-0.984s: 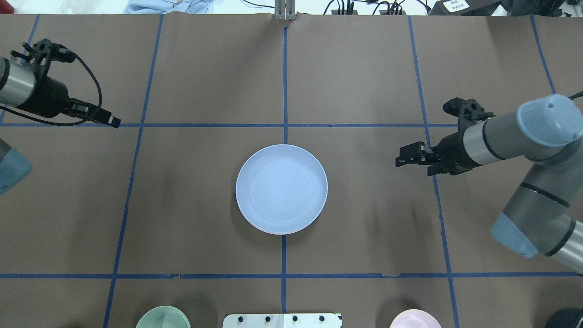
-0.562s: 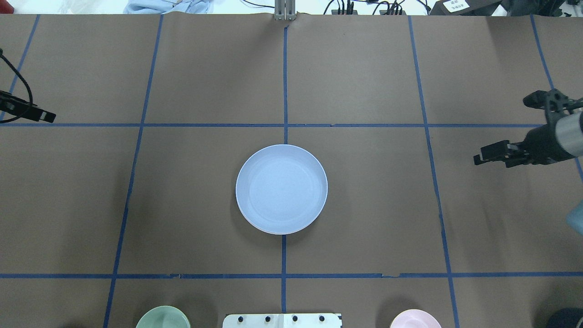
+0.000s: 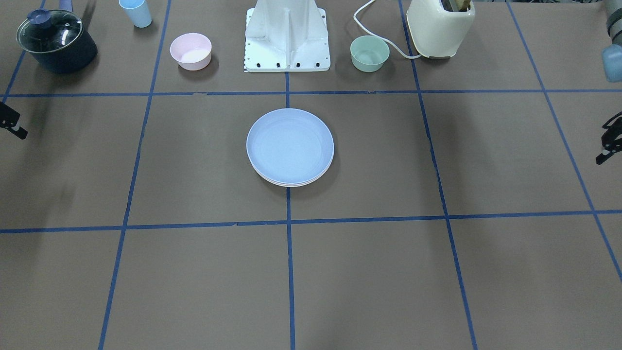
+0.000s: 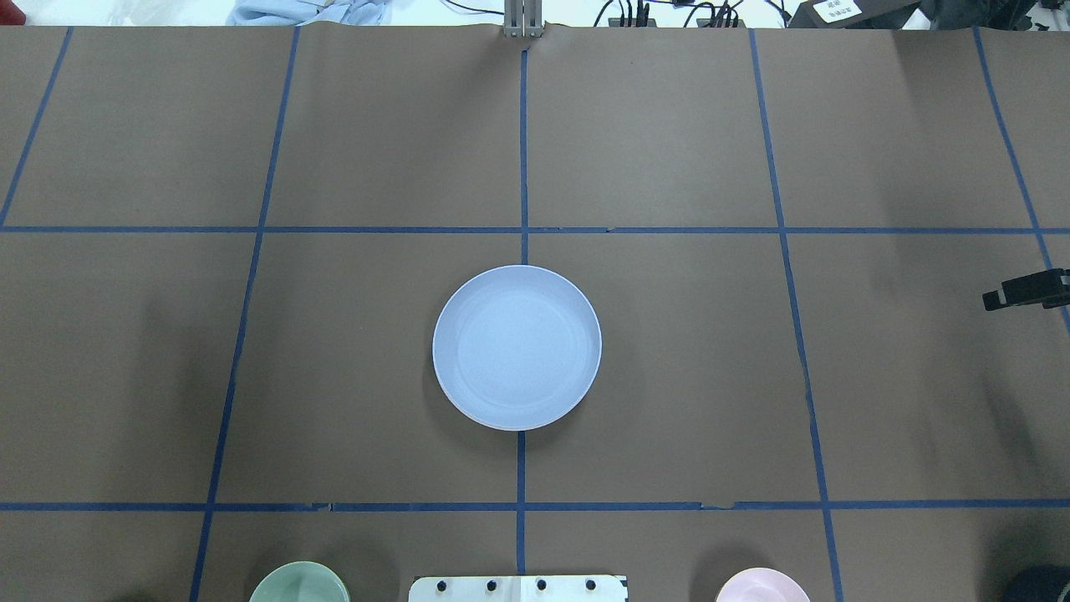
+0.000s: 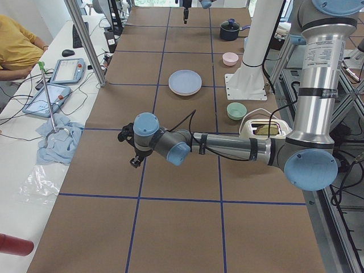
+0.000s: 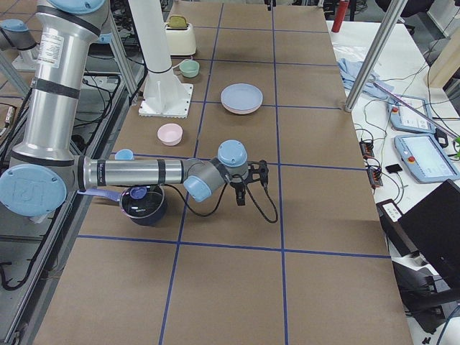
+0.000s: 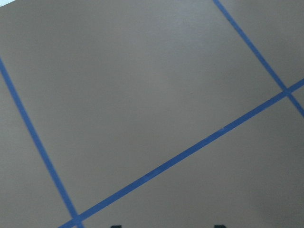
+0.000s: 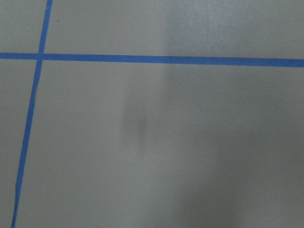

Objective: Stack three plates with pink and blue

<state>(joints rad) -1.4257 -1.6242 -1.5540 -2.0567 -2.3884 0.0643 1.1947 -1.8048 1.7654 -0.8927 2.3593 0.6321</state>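
A light blue plate (image 4: 517,347) lies on top of a stack at the table's centre. In the front-facing view the blue plate (image 3: 290,146) has pale rims of plates under it (image 3: 291,183); I cannot tell their colours. My left gripper (image 3: 608,142) is far off at the table's left end, empty. Its dark fingertips (image 7: 218,226) show apart in the left wrist view. My right gripper (image 4: 1026,293) is at the right edge, empty. Its fingers look apart in the exterior right view (image 6: 250,185). Both are far from the stack.
Near the robot base (image 3: 287,36) stand a small pink bowl (image 3: 190,51) and a mint-green bowl (image 3: 370,53). A dark pot with a glass lid (image 3: 56,41), a blue cup (image 3: 136,12) and a cream toaster (image 3: 440,26) stand along the same edge.
Both arms have drawn back outward from the centre. The left gripper has left the overhead view; only the right gripper's tip still shows. The plate stack has not moved.
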